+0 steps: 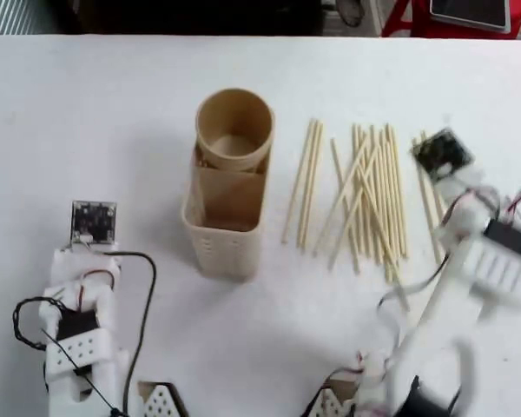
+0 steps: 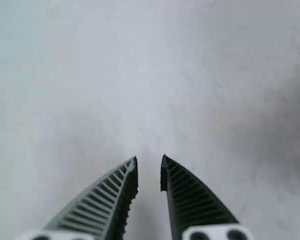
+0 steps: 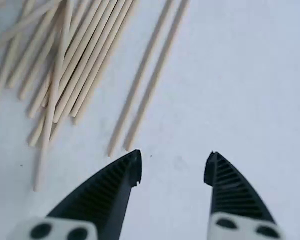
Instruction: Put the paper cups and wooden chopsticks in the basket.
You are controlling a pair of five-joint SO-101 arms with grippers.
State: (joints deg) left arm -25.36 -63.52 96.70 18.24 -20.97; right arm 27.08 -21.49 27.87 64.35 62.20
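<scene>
basket: a cream plastic basket (image 1: 221, 248) stands near the middle of the white tabletop (image 1: 113, 113), between the two arms.
paper cup: a brown paper cup (image 1: 234, 130) sits upright in the far end of the basket, its rim above the basket's wall; more brown paper shows in the nearer part, and i cannot tell if that is another cup.
chopsticks: wooden chopsticks (image 1: 369, 195) lie loose on the tabletop on the right arm's side of the basket, a pair nearest the basket and a larger bunch with some crossing.
left arm: the left arm (image 1: 78, 339) is near the front edge, well apart from the basket.
left end effector: the left end effector (image 2: 149, 162) is over bare tabletop, its tips slightly parted and holding nothing.
right arm: the right arm (image 1: 469, 252) is beside the bunch.
right end effector: the right end effector (image 3: 172, 162) is spread wide and holds nothing, just beside the ends of two chopsticks (image 3: 85, 55).
</scene>
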